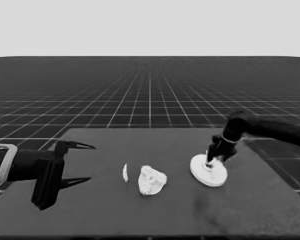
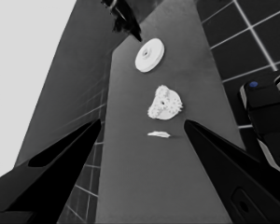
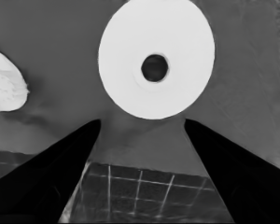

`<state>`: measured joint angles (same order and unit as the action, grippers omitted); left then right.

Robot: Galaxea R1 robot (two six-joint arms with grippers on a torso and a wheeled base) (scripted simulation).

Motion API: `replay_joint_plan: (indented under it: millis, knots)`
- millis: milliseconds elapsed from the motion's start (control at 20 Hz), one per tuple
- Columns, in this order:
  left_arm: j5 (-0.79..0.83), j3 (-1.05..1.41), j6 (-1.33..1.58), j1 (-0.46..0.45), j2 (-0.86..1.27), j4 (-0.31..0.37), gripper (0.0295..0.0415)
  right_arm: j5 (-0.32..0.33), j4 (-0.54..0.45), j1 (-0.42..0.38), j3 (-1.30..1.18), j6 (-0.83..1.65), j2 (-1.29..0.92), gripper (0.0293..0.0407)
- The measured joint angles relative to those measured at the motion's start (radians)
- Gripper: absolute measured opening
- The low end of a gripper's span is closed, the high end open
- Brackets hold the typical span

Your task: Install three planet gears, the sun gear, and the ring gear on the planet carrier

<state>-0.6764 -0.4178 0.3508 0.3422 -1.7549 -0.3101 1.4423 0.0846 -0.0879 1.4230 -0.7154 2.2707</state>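
Observation:
The larger round part (image 1: 208,171) lies flat on the right half of the table, its centre hole showing in the right wrist view (image 3: 156,60). My right gripper (image 1: 211,159) hangs just over it, open, with nothing between its fingers (image 3: 142,121). At mid-table a bunch of small toothed gears (image 1: 151,180) sits packed together on the smaller round part, which they mostly cover. The left wrist view shows the same bunch of gears (image 2: 164,103). My left gripper (image 1: 87,162) waits open over the table's left end, holding nothing.
A thin white piece (image 1: 125,172) lies just left of the gear bunch, also seen as a thin white piece (image 2: 158,134) in the left wrist view. Dark machinery with blue lights (image 2: 266,107) sits past the table's edge.

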Motion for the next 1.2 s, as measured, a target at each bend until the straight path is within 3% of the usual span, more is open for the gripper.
replay_joint_plan:
  millis: [100,300,350,450,800,850,1200]
  knots:
    - [0.0,0.0,0.0,0.0,0.0,0.0,0.0385,0.032,-0.009,0.004,0.189,0.011,0.09,0.0385]
    - [0.0,0.0,0.0,0.0,0.0,0.0,0.0385,0.046,-0.011,0.007,0.297,0.026,0.142,0.0385]
    - [0.0,0.0,0.0,0.0,0.0,0.0,0.0385,-0.013,0.036,0.076,0.332,0.038,0.159,0.0385]
    - [0.0,0.0,0.0,0.0,0.0,0.0,0.0385,-0.071,0.075,0.155,0.393,0.06,0.189,0.0385]
    - [0.0,0.0,0.0,0.0,0.0,0.0,0.0385,-0.102,0.091,0.188,0.437,0.076,0.21,0.0385]
    - [0.0,0.0,0.0,0.0,0.0,0.0,0.0385,-0.102,0.091,0.189,0.438,0.077,0.21,0.0349]
    - [0.0,0.0,0.0,0.0,0.0,0.0,0.0385,-0.103,0.091,0.189,0.438,0.077,0.211,0.0348]
